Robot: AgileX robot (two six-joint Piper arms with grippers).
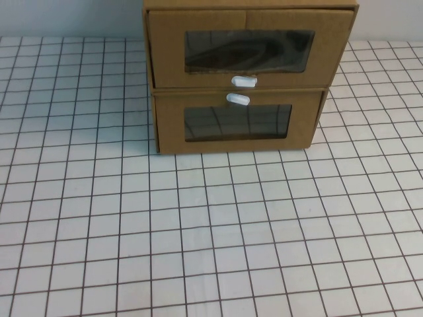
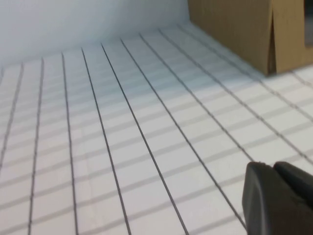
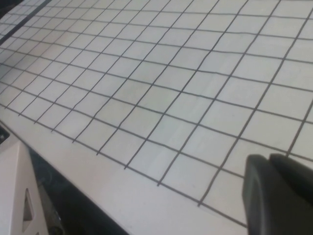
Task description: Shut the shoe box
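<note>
Shoe box (image 1: 248,56) at table's far edge, stacked on matching cardboard drawer (image 1: 238,122), front protruding slightly. Gridded table (image 1: 198,231) spreads before it. Left gripper (image 2: 279,200) well clear of box; right gripper (image 3: 279,193) over bare grid; fingers closed on both.

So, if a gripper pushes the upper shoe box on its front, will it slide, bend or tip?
It probably slides in: the shoe box front looks like flat, fairly stiff cardboard. Its clear window may flex, so pushing there seems riskier. Stacked on the lower drawer, it might shift. The left gripper and right gripper are over the table.
</note>
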